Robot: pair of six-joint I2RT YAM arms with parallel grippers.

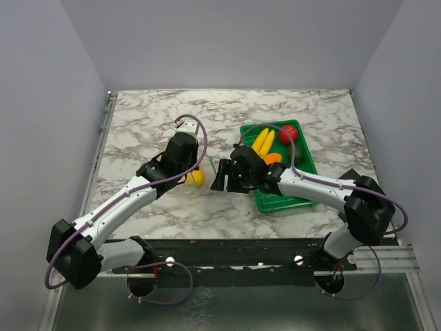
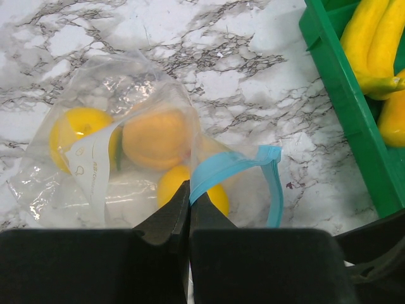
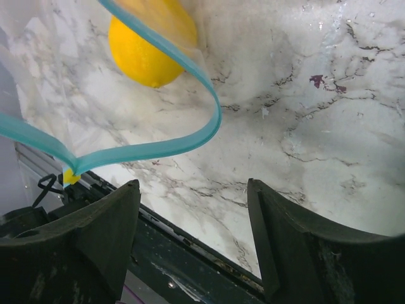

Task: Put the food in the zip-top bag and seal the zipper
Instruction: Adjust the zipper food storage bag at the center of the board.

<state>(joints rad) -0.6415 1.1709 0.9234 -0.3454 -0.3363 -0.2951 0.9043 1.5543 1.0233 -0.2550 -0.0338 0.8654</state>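
The clear zip-top bag (image 2: 95, 164) lies on the marble with yellow lemons (image 2: 79, 126) and an orange fruit (image 2: 155, 136) inside. Its light blue zipper (image 2: 228, 166) loops open at the mouth. My left gripper (image 2: 189, 190) is shut on the zipper strip at the bag's mouth. My right gripper (image 3: 193, 190) is open and empty, just short of the zipper (image 3: 158, 149), with a lemon (image 3: 149, 44) in the bag beyond. In the top view both grippers meet near the bag (image 1: 200, 181). The banana bunch (image 1: 263, 143), a red fruit (image 1: 289, 133) and an orange one (image 1: 273, 158) lie in the tray.
The green ribbed tray (image 1: 293, 201) stands at the right, its wall close to the bag in the left wrist view (image 2: 345, 107). The table's near edge and black rail (image 3: 190, 253) run across the lower left of the right wrist view.
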